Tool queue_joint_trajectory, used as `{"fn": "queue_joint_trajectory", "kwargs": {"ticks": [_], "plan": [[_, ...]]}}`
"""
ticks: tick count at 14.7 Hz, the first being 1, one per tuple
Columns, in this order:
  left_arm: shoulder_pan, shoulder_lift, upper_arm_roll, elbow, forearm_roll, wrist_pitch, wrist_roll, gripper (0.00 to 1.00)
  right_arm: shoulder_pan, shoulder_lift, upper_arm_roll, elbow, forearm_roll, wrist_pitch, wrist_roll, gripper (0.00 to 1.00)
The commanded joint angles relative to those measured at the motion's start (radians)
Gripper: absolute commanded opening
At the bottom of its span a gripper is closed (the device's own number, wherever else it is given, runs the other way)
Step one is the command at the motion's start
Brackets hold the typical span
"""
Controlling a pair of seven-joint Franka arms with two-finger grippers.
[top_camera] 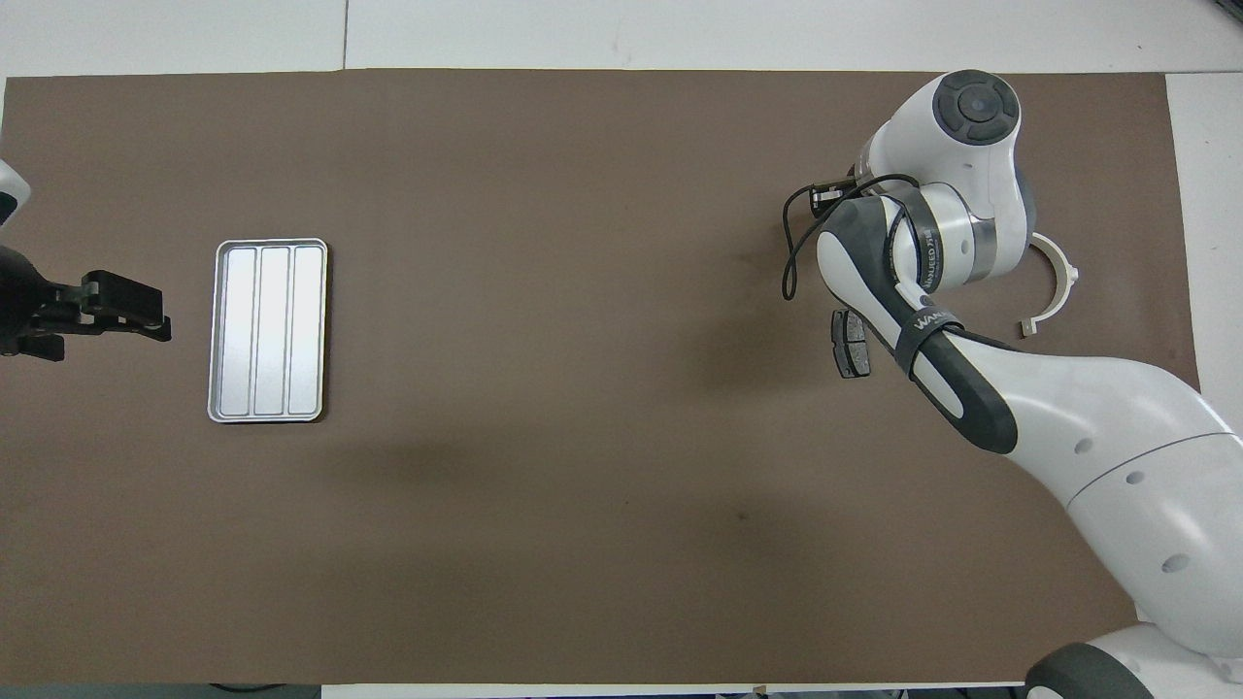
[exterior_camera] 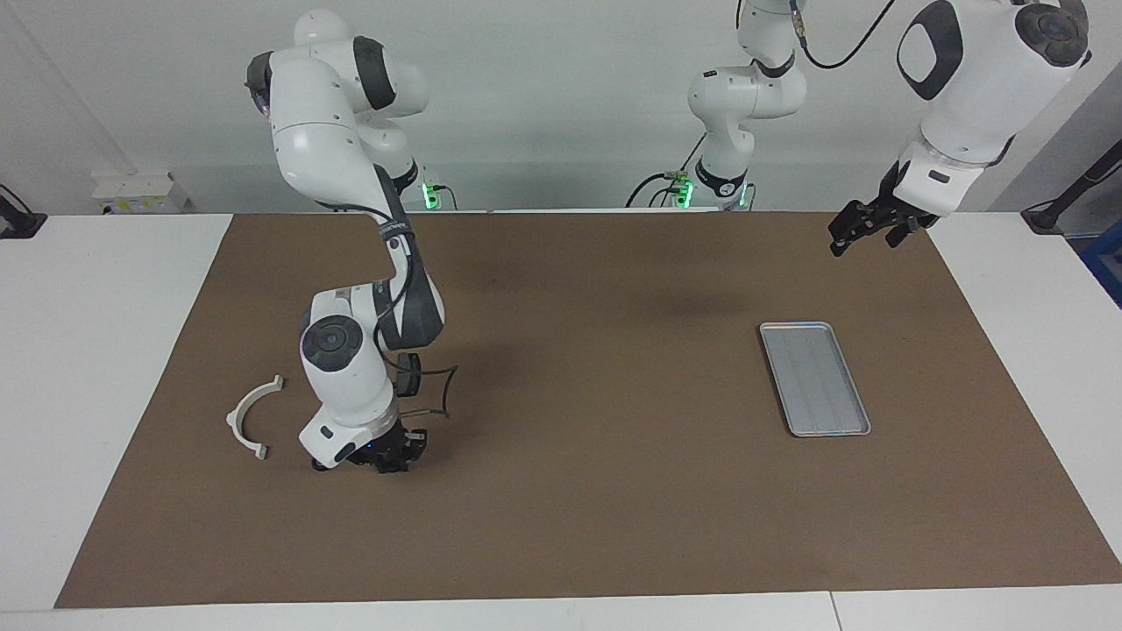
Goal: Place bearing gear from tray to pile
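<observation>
One piece of the pile shows whole: the white arc (exterior_camera: 254, 416), lying flat on the brown mat (exterior_camera: 614, 526) toward the right arm's end of the table, its open side turned toward the right arm's wrist. Just beside it the right gripper (exterior_camera: 396, 457) is down low at the mat. Its tips are dark and lie under the wrist housing in the facing view, and the overhead view covers them wholly with the arm's last joints, so I cannot tell whether it is apart, together or clamped on anything. The bearing gear cannot be made out in either view. Nearer to the robots than that gripper lies a dark brake pad (top_camera: 851, 343). It is clear from overhead but half hidden by the forearm in the facing view. A thin black cable (exterior_camera: 443, 394) loops out from the wrist above it.

Well apart, toward the left arm's end, the tray (exterior_camera: 815, 379) lies flat on the mat, its ribs running lengthwise. The left gripper (exterior_camera: 863, 230) hangs raised over the mat's edge, clear of the tray, and waits. It is fully open, and its arm is cut off at the overhead view's edge.
</observation>
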State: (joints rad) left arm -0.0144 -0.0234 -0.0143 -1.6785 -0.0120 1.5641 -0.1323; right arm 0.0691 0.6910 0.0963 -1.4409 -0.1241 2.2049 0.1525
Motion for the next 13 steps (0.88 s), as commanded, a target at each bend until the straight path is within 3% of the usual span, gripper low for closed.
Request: {"fn": "queue_joint_trajectory", "kwargs": {"ticks": [1,13], "plan": [[0.005,-0.027,-0.004,-0.027,-0.01,0.01,0.007,1.0,-0.005,-0.088,0.016,-0.038,-0.003,-0.042,0.016,1.0],[0.005,-0.027,-0.004,-0.027,-0.01,0.01,0.007,1.0,-0.032,-0.307,0.014,-0.036,0.024,-0.292,-0.016,1.0]]}}
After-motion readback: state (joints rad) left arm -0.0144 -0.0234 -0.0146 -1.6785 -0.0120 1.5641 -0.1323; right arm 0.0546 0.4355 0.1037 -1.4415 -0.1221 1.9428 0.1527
